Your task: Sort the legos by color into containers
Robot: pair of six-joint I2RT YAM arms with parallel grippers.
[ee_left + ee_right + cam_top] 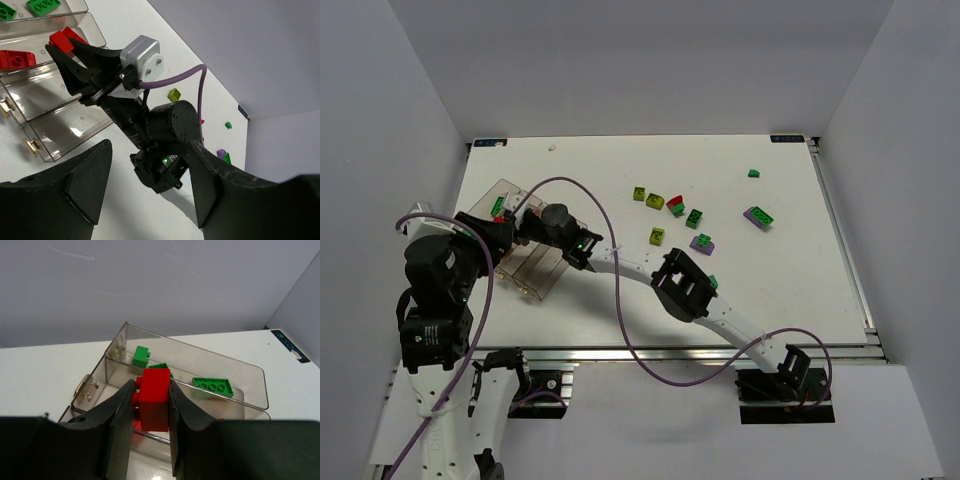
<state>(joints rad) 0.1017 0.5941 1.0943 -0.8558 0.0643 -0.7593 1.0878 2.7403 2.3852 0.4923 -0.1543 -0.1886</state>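
The right gripper (152, 407) is clenched on a red brick (154, 399) and holds it just above the clear tray (240, 371), in the centre of the right wrist view. The left gripper (149, 165) is released: its two fingers stand wide apart at the bottom of the left wrist view, with nothing between them, and it waits beside the tray. The sorting is begun but, as I judge it, less than half is done. In the far compartment of the tray lie three green bricks (213, 385), and in the next compartment lie two more red bricks (17, 58), at the upper left of the left wrist view. The held brick seems to hang over this same red compartment, so the step in hand is probably to drop it there; I cannot tell exactly which divider is under it. The other compartments look empty as far as they show. On the table (570, 160), to the right of centre in the top view, about ten pieces are left, well apart from the tray: three yellow-green bricks (655, 201), a red piece (675, 203) touching a green one, two purple bricks (759, 215) each with something green on it, and some single green pieces (754, 173). No yellow-green or purple piece is in the tray yet.
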